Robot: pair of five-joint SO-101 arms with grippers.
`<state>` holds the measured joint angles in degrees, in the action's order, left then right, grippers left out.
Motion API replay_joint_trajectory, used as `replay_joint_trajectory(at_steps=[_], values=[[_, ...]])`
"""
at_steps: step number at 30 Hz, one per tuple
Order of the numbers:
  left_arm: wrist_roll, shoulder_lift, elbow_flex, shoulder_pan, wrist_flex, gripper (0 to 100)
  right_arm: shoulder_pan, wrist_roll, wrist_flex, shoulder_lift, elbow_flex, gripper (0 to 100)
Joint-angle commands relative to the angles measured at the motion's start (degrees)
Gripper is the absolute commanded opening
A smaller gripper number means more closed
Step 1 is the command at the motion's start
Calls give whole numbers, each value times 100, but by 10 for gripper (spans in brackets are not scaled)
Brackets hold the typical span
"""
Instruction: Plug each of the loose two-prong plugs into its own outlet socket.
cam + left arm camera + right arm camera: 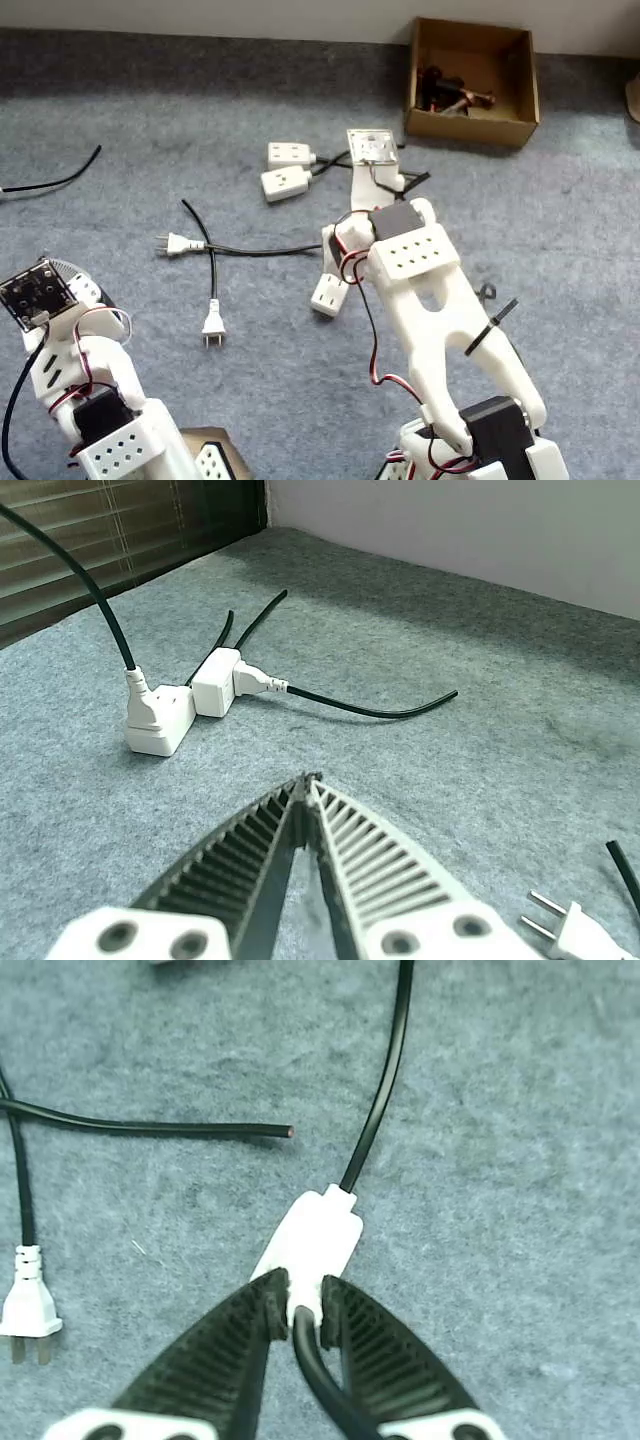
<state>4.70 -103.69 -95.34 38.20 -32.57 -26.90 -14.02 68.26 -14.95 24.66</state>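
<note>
Pinched in the right claw (300,1285): a white plug by its cord end, over a white socket block (312,1235), lower centre of the right wrist view, long axis running up-frame with a slight rightward lean, black cord leaving its upper end. Pressed together on nothing: the left claw (305,782). Farther out, apparently done (judging by seated plugs): near socket (160,725) and far socket (213,683), centre left of the left wrist view. Left to do: two plugs on the grey counter (560,250). First loose plug (178,243) lying crosswise, prongs toward the left edge; second loose plug (213,325) lying up-and-down, prongs toward the bottom.
</note>
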Motion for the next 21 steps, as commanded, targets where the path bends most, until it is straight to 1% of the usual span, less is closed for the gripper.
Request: replay_joint_trajectory(at_steps=[1, 8, 21], values=[[62, -84, 66, 48, 26, 7, 136, -62, -154, -13, 13, 5], [62, -84, 66, 48, 26, 7, 145, -70, -163, 347, 127, 5], [62, -84, 66, 48, 26, 7, 75, -44, -119, 391, 136, 5]])
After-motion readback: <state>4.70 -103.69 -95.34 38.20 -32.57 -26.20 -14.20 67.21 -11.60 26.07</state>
